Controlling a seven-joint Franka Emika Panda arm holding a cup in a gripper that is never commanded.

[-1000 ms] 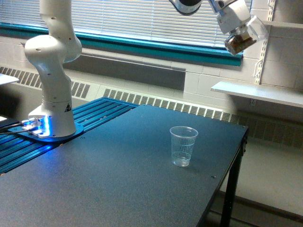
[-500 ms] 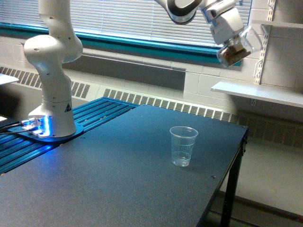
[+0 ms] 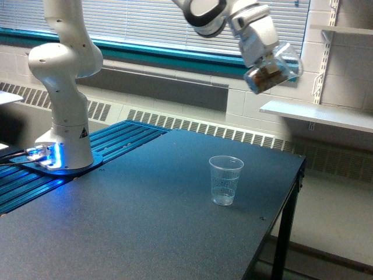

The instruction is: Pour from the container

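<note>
So your gripper (image 3: 263, 57) has swung down and toward the exterior view's left over the last second, dragging the jar (image 3: 274, 69) with it. It was up near the top right corner, out by the shelf rail; now it's lower and closer in, but high above the table (image 3: 145, 221) and a bit right of the cup (image 3: 225, 180). The fingers are pinched on the jar. It's tilted, with brown stuff piled at the lower end, and nothing is coming out that I can see.

My read: you're on the approach, not the pour. The cup sits upright on the far right part of the table and looks empty, so you'd want to get more squarely over it and lower before tipping further.

Labels: there's a small dark sticker on the arm's base (image 3: 81, 133), too small to read. The cup has faint measuring lines, also unreadable.
</note>
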